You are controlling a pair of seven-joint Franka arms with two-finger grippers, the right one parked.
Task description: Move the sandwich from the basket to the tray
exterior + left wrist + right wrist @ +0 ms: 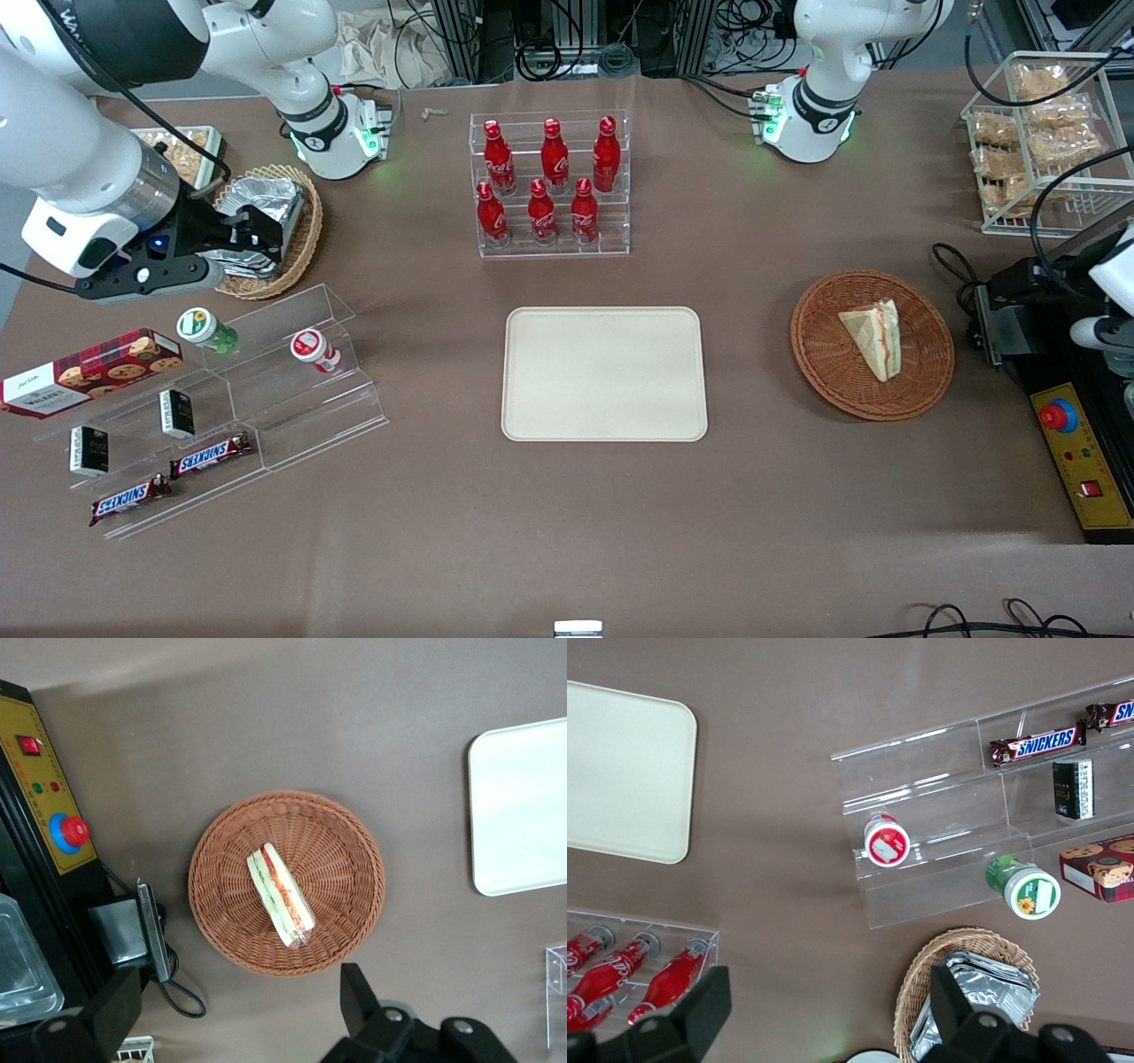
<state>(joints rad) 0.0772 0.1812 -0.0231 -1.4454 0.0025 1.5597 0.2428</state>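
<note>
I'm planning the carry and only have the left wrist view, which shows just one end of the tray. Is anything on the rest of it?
Observer: No. The front view shows the whole tray bare.
Operator: Good. My gripper hangs open above the table by the basket, with the sandwich inside. Is anything tall near the tray?
Observer: A clear rack of six red Coca-Cola bottles stands farther from the front camera than the tray, apart from it.
Operator: Any other basket?
Observer: Yes, a lighter wicker basket with foil packets, toward the parked arm's end.
</note>
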